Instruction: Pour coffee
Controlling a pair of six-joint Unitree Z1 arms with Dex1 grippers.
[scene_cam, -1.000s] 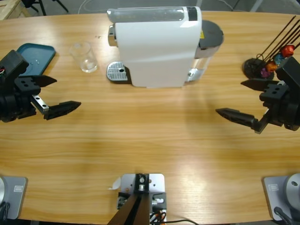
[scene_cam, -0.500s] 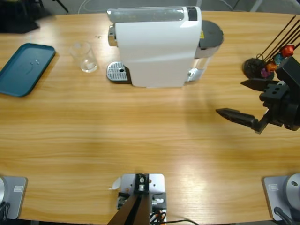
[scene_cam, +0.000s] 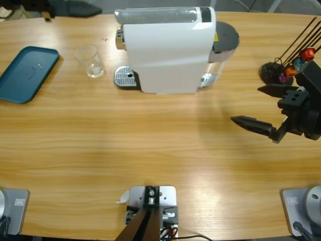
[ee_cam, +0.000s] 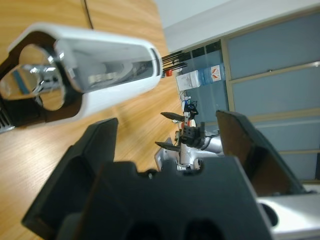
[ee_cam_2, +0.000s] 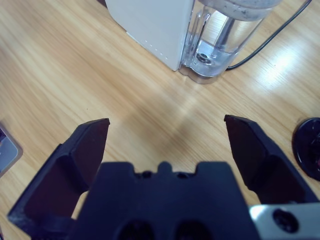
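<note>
The right tool (scene_cam: 265, 111) hangs wide and empty at three o'clock, clear of the white boxy coffee machine (scene_cam: 168, 50). The left tool (ee_cam: 167, 145), also wide, looks along it from eleven o'clock; the clear glass cup (scene_cam: 90, 61) waits beside its drip tray.

The left hand (scene_cam: 75, 8) is mostly cut off by the high view's top edge.
</note>
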